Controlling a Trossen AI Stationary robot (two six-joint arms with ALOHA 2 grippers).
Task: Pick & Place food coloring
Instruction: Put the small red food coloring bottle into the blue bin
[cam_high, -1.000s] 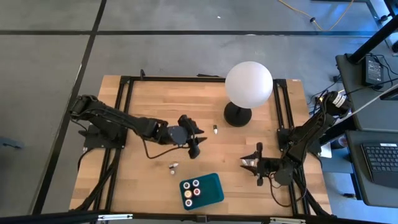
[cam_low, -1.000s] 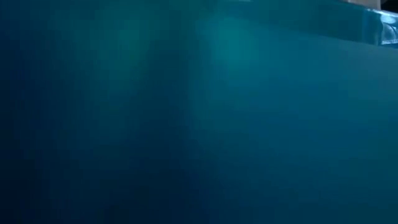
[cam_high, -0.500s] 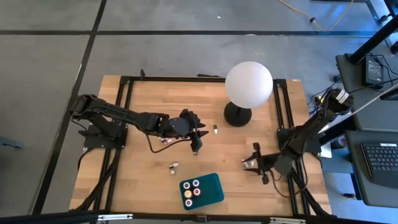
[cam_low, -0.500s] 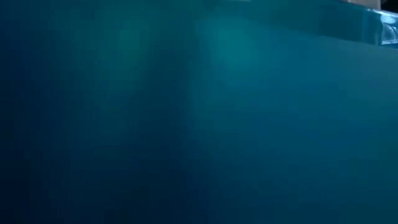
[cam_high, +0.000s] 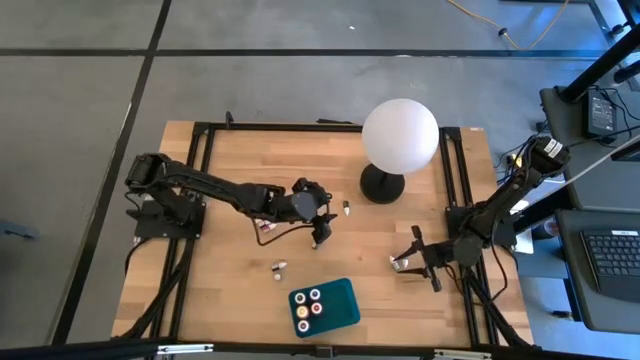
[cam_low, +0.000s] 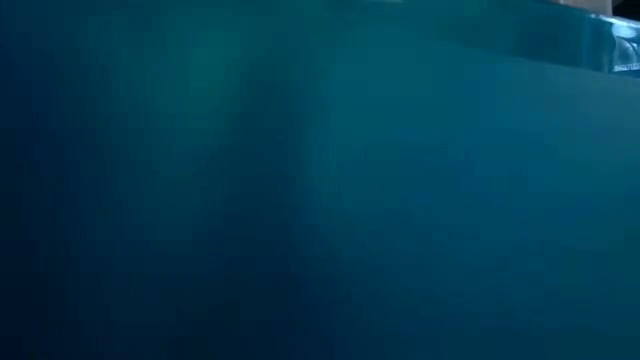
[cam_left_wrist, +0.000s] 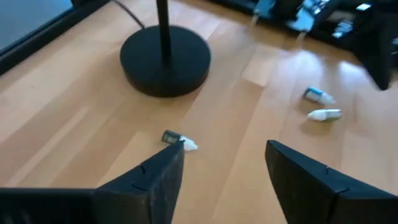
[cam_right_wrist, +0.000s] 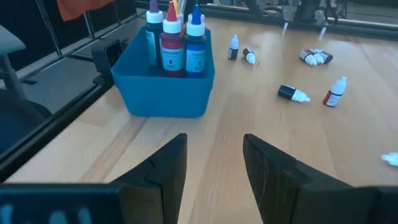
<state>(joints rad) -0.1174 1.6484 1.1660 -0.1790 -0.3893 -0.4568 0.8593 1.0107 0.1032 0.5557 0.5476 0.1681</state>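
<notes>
My left pincer (cam_left_wrist: 221, 171) sits spread over the tabletop (cam_high: 240, 160), just short of a tiny dark bottle (cam_left_wrist: 177, 140) with a white cap, lying on its side near the lamp (cam_high: 399, 137) base. Two more small white-capped bottles (cam_left_wrist: 320, 104) lie farther off. The right pincer (cam_right_wrist: 211, 165) is spread too, facing the blue tray (cam_right_wrist: 165, 87) holding five upright bottles (cam_right_wrist: 173, 40).

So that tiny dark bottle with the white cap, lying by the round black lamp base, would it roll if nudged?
Probably. The tiny dark bottle lies on its side on the smooth wooden table and looks round, so a nudge may roll it. It seems light, so it may also skid. The open left gripper should probably close on it squarely.
</notes>
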